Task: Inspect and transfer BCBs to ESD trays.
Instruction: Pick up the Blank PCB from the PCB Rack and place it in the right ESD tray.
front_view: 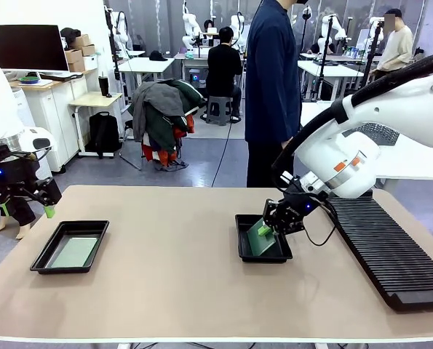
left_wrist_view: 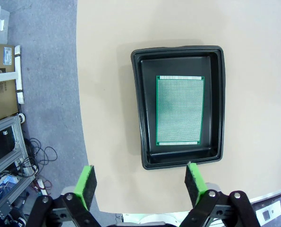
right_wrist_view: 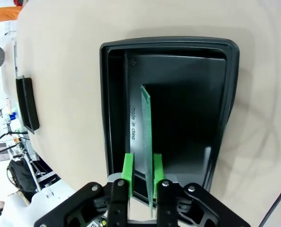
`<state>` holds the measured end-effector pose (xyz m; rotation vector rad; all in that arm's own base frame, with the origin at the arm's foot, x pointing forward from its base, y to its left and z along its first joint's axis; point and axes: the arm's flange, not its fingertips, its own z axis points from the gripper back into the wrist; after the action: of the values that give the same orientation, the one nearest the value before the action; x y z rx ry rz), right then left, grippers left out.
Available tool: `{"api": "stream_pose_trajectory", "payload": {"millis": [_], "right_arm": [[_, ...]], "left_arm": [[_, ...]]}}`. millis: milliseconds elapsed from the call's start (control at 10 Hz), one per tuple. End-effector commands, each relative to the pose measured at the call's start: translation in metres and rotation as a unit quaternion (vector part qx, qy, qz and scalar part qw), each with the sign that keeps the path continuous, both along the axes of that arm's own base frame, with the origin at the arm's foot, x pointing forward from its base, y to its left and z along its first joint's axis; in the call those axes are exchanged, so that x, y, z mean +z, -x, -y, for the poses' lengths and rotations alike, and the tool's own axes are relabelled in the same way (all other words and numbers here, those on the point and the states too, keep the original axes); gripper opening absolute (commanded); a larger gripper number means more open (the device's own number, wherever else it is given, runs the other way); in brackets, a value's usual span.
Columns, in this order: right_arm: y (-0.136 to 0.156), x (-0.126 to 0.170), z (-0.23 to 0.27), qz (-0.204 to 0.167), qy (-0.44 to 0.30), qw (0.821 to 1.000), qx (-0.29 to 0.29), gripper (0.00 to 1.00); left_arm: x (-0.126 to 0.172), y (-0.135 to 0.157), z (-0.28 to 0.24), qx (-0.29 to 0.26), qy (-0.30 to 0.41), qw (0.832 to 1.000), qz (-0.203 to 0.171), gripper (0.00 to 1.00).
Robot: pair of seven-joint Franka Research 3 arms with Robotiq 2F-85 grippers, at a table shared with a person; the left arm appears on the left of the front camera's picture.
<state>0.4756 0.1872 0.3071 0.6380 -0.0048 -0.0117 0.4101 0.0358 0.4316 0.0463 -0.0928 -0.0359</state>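
Observation:
Two black ESD trays lie on the tan table. The left tray [front_view: 45,249] [left_wrist_view: 138,109] holds a green BCB [front_view: 74,252] [left_wrist_view: 179,111] lying flat. My left gripper [front_view: 27,211] [left_wrist_view: 140,172] hovers open off that tray's far-left corner, holding nothing. The right tray [front_view: 263,259] [right_wrist_view: 105,94] holds a second BCB [front_view: 258,240] [right_wrist_view: 145,118] standing tilted on its edge, its far end down on the tray floor. My right gripper [front_view: 265,229] [right_wrist_view: 143,163] straddles this board's near end with its jaws slightly apart; a gap shows between one pad and the board.
A long black ribbed rack [front_view: 391,247] lies along the table's right side. A person [front_view: 272,80] in dark blue stands at the far edge behind the right tray. Bare tabletop spreads between the two trays. The left tray [right_wrist_view: 27,104] also appears far off in the right wrist view.

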Motion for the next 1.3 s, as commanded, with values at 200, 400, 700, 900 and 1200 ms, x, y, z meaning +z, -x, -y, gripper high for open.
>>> {"api": "stream_pose_trajectory", "payload": {"millis": [200, 400, 700, 900, 1200], "right_arm": [[0.001, 0.026, -0.016, -0.001, 0.079, 0.997, -0.005, 0.29], [0.0, 0.036, -0.021, -0.004, 0.114, 0.994, -0.006, 0.38], [0.0, 0.053, -0.029, -0.007, 0.171, 0.985, -0.008, 0.54], [0.003, 0.065, -0.031, -0.008, 0.212, 0.977, -0.013, 0.68], [0.007, 0.076, -0.031, -0.01, 0.26, 0.965, -0.021, 0.94]], "left_arm": [[0.0, 0.0, -0.001, -0.004, -0.001, 1.0, -0.001, 1.0], [0.0, 0.0, -0.001, -0.004, -0.001, 1.0, -0.001, 1.0], [0.0, 0.0, -0.001, -0.004, -0.001, 1.0, -0.001, 1.0], [0.0, 0.0, -0.001, -0.004, -0.001, 1.0, -0.001, 1.0], [0.0, 0.0, -0.001, -0.004, -0.001, 1.0, -0.001, 1.0]]}}
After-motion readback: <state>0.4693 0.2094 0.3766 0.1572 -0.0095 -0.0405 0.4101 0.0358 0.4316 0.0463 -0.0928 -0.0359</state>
